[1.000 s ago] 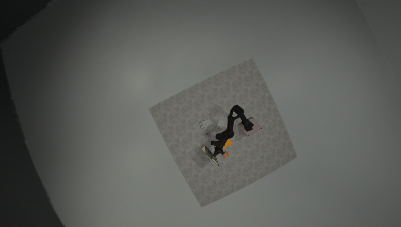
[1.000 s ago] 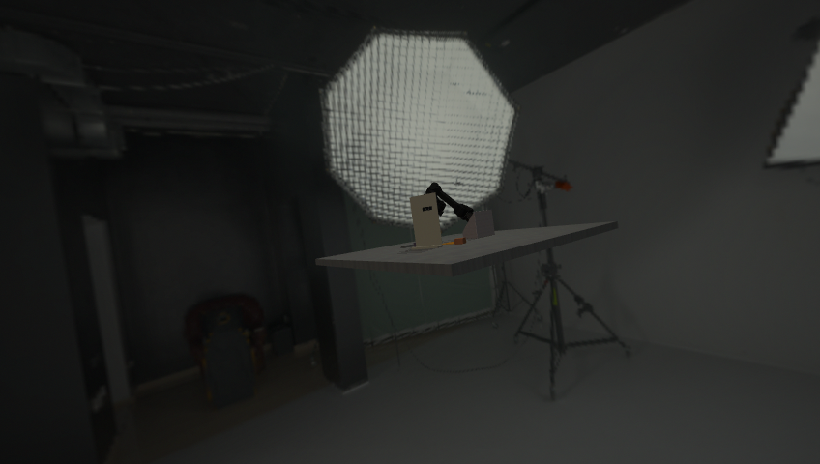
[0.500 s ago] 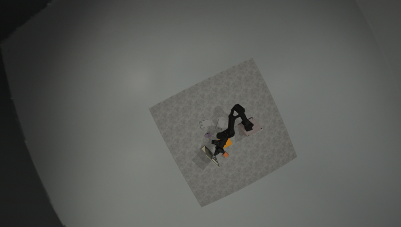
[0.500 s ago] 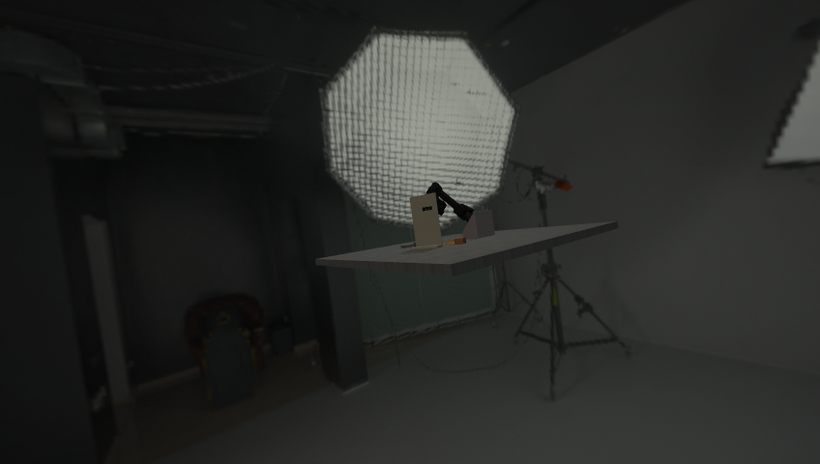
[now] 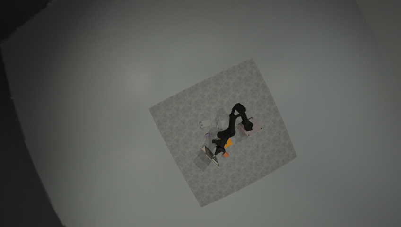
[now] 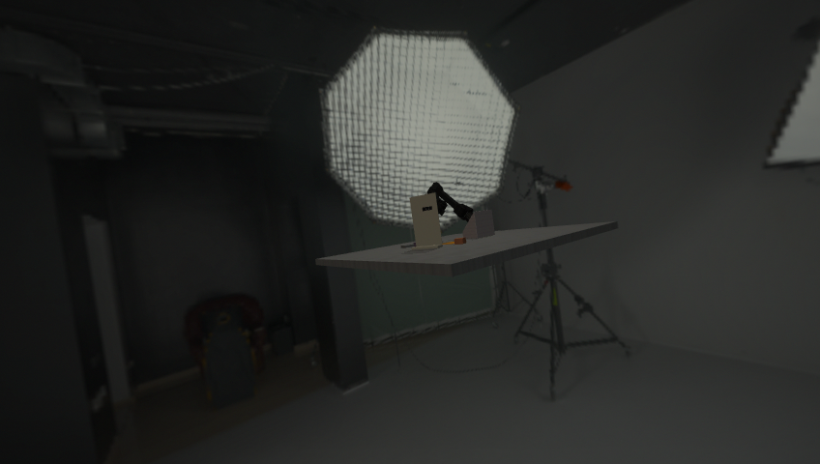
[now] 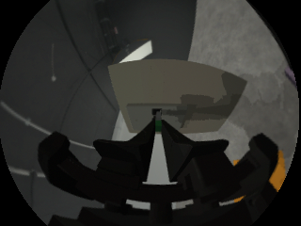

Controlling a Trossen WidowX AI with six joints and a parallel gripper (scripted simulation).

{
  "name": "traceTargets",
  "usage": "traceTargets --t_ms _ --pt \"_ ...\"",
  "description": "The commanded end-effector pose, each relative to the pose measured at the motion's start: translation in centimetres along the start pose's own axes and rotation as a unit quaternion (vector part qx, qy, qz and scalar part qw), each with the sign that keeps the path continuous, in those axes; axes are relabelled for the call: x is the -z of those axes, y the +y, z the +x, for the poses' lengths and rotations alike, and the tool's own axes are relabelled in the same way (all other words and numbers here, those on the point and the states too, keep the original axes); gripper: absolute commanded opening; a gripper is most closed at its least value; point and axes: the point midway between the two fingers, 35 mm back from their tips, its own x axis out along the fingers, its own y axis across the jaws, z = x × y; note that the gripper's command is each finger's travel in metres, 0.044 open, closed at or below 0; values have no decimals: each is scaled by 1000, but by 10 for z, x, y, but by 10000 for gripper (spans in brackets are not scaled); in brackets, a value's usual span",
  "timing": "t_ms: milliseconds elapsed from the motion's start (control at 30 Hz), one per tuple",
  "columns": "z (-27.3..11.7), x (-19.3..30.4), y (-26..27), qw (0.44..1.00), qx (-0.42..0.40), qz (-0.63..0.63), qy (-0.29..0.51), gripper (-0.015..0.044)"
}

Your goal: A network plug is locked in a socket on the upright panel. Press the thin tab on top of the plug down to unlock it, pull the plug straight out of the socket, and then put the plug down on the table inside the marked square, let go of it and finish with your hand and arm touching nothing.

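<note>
One arm reaches across the table (image 5: 253, 179) to the upright panel (image 7: 169, 94), its gripper (image 7: 158, 127) clenched on the plug (image 7: 158, 113), which sits at the panel's socket straight ahead of the fingertips. The plug's long axis appears to run square to the panel face, so the pull should go straight back along the fingers, toward the arm's base. I cannot tell whether the tab is pressed.

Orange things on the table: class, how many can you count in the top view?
2. A flat orange patch lies partly under the arm; a small orange block sits beside the upright panel. The arm may hide more.
</note>
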Motion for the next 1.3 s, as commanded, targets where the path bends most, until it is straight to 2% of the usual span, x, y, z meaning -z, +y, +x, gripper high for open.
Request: traceTargets --t_ms 0,1267 --pt "-4 1 -2 1000 2 1 2 0" --pt "-24 4 -2 1000 3 1 2 0"
